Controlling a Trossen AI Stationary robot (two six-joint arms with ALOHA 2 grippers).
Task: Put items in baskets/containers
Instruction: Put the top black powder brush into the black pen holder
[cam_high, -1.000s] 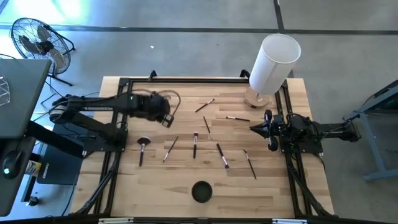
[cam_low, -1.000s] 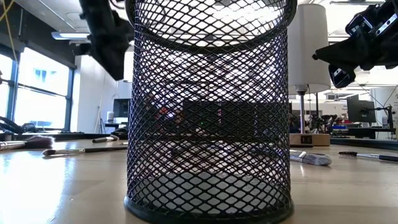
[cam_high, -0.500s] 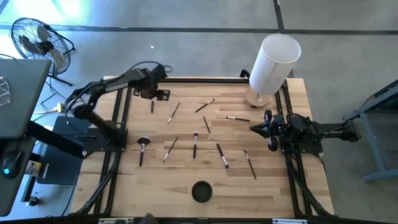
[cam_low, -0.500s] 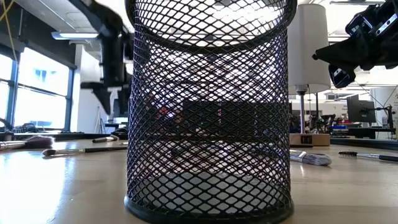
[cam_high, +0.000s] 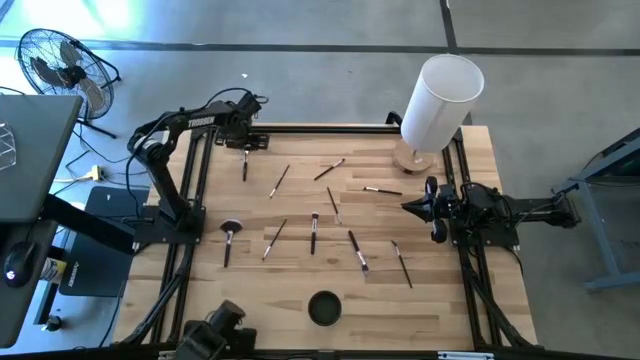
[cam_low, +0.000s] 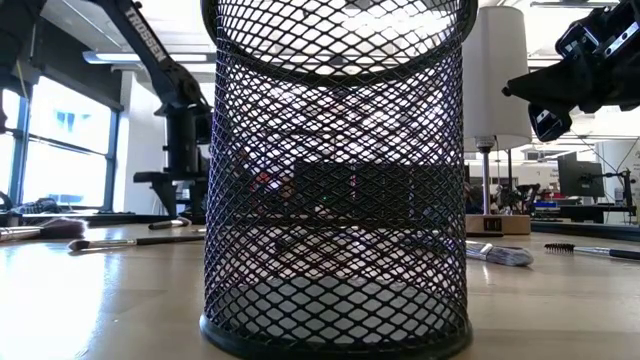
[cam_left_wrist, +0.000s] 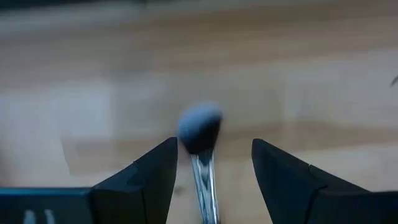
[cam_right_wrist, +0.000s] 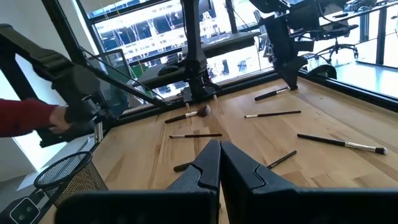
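While the right gripper (cam_high: 412, 206) waits with its fingers pressed together at the counter's (cam_high: 440, 310) right edge, just in front of the tall white cylinder (cam_high: 440, 100), the left gripper (cam_high: 245, 143) reaches to the far-left corner, well apart from the black mesh cup (cam_high: 324, 307) that stands near the front edge. Its fingers (cam_left_wrist: 146, 171) are spread wide on either side of a makeup brush (cam_left_wrist: 200, 134), whose rounded dark tuft shows between them without either finger visibly touching it. From above, that brush (cam_high: 244, 166) lies beside the gripper, pointing toward the cup. The other brushes lie scattered between the cup and the cylinder: a fan-headed one (cam_high: 229, 241) to the cup's far left, a row of thin ones (cam_high: 313, 232) across the middle, and two (cam_high: 382, 190) nearer the cylinder. Nothing can be made out inside the cup through its mesh (cam_low: 335, 180). A red sleeve (cam_right_wrist: 25, 117) shows at the room's edge in the right wrist view.
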